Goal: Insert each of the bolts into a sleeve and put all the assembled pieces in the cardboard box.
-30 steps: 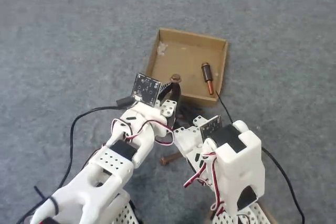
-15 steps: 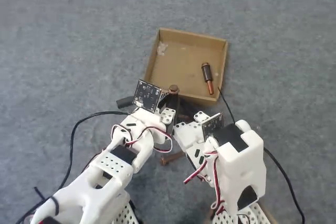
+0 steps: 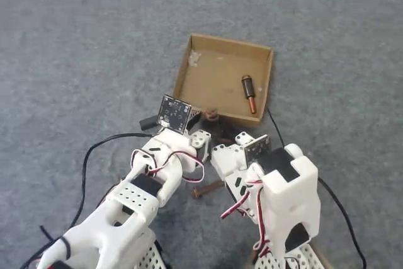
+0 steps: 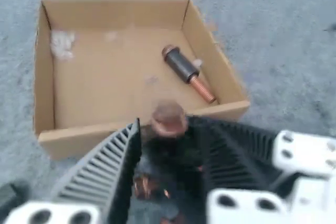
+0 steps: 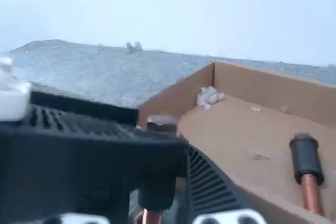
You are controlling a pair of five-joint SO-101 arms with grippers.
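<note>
A copper bolt [image 3: 211, 115] stands upright just in front of the cardboard box [image 3: 189, 61], its head [image 4: 169, 118] up. My left gripper [image 3: 204, 124] is opening around it. Its shank runs down into a black sleeve [image 5: 157, 187], with copper thread [image 4: 147, 187] showing below. My right gripper [image 3: 225, 135] is beside the left one and shut on that sleeve. Inside the box [image 4: 44, 103] lies one assembled bolt and sleeve [image 3: 249, 94], also seen as the sleeved bolt [image 4: 185, 72] in the left wrist view. Another loose bolt [image 3: 206, 189] lies on the carpet between the arms.
Grey carpet [image 3: 75, 61] covers the table on all sides of the box. A scrap of white fluff [image 4: 62, 43] sits in a far corner of the box. A black cable [image 3: 94, 149] trails from the left arm, another cable [image 3: 343, 209] from the right.
My left gripper has come down and back from above the box's near wall, bringing the bolt head lower and close against the right gripper. The right arm shifted slightly.
</note>
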